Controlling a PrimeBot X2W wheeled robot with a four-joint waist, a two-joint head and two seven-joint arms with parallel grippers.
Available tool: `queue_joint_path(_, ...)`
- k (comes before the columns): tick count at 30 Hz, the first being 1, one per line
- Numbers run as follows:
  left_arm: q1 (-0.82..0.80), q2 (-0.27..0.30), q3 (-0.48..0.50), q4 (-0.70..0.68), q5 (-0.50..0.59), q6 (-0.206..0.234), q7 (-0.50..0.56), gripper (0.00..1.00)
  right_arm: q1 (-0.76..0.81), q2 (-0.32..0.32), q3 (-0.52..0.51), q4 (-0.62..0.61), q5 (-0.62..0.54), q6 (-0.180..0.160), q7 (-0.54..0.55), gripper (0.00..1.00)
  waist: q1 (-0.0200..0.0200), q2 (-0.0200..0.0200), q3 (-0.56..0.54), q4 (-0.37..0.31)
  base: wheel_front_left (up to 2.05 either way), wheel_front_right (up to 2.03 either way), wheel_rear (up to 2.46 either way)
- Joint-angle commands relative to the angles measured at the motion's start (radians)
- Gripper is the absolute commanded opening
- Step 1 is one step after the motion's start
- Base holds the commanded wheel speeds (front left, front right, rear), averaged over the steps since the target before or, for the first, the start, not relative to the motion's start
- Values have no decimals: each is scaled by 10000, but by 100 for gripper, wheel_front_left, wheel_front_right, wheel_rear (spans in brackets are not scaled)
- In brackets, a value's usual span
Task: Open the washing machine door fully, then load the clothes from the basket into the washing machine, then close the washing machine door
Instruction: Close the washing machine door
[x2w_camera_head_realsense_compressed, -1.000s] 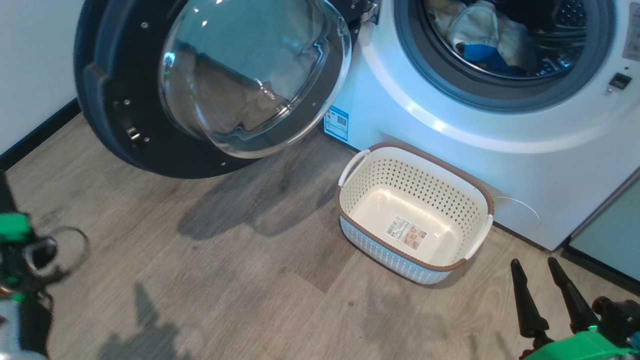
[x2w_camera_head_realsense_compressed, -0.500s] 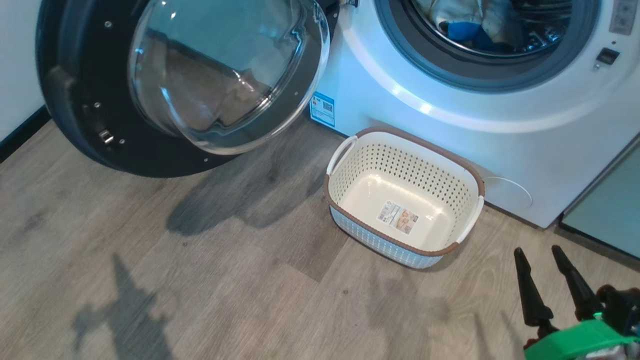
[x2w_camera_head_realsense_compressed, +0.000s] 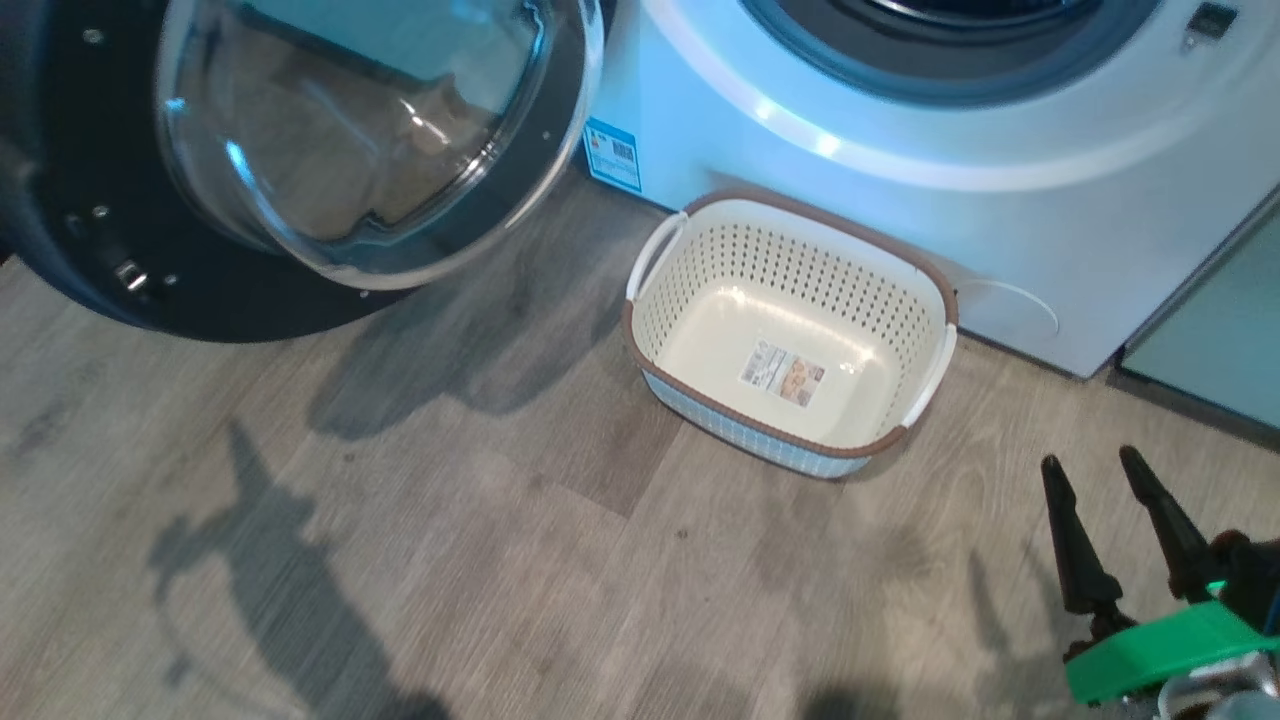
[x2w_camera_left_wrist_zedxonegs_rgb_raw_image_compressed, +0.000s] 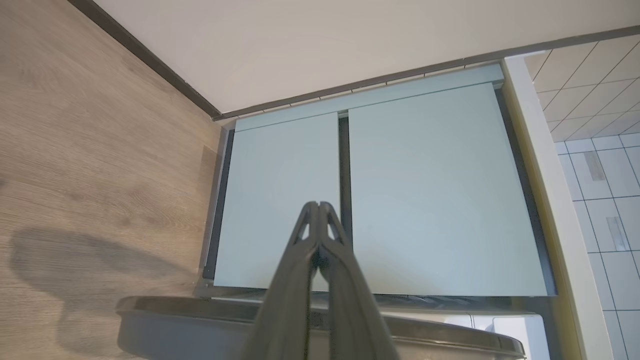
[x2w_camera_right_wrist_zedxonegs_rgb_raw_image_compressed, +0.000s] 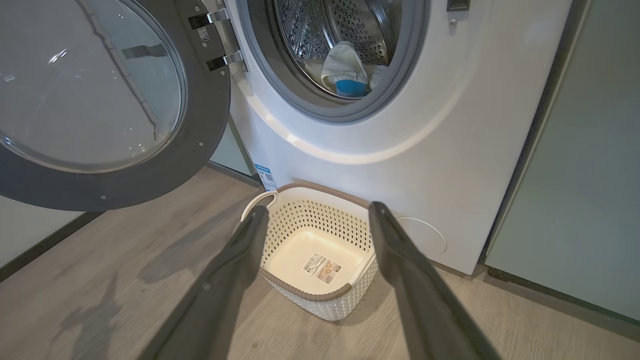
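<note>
Two grippers are available for the step that appears to remain: closing the large round black-rimmed door (x2w_camera_head_realsense_compressed: 330, 160) with its bulging glass bowl. It stands swung wide to the left of the big white front-loading washing machine (x2w_camera_head_realsense_compressed: 850, 130), hinged on the machine side, with its latch edge farthest from the machine.

The left gripper (x2w_camera_left_wrist_zedxonegs_rgb_raw_image_compressed: 318, 205), fingers pressed together and holding nothing, looks over a dark curved rim (x2w_camera_left_wrist_zedxonegs_rgb_raw_image_compressed: 175, 310), probably that door. Judge it the nearer arm.

The right gripper (x2w_camera_head_realsense_compressed: 1090, 457), fingers spread wide and empty, hovers before the machine's right part. It is near the cream perforated plastic basket (x2w_camera_head_realsense_compressed: 790, 265), which sits empty just in front of the machine's base.

The pale yellow and blue clothes (x2w_camera_right_wrist_zedxonegs_rgb_raw_image_compressed: 345, 70) lie inside the steel drum (x2w_camera_right_wrist_zedxonegs_rgb_raw_image_compressed: 310, 30).

The grey wood-look floor (x2w_camera_head_realsense_compressed: 500, 560) is flat. Pale-green cabinets (x2w_camera_right_wrist_zedxonegs_rgb_raw_image_compressed: 575, 175) adjoin the machine's right side.
</note>
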Motion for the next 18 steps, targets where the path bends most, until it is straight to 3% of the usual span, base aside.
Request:
queue_joint_path(1, -321, 810, 134, -259, -12, -15, 98, 0, -338, -273, 170, -349, -65, 46, -96, 100, -1, 0, 171, -104, 0, 0, 0)
queue_joint_path(18, -1817, 1202, -710, -123, 339, -15, 1176, 0, -821, -537, 220, -409, -121, 46, -96, 100, -1, 0, 1070, -424, 0, 0, 0)
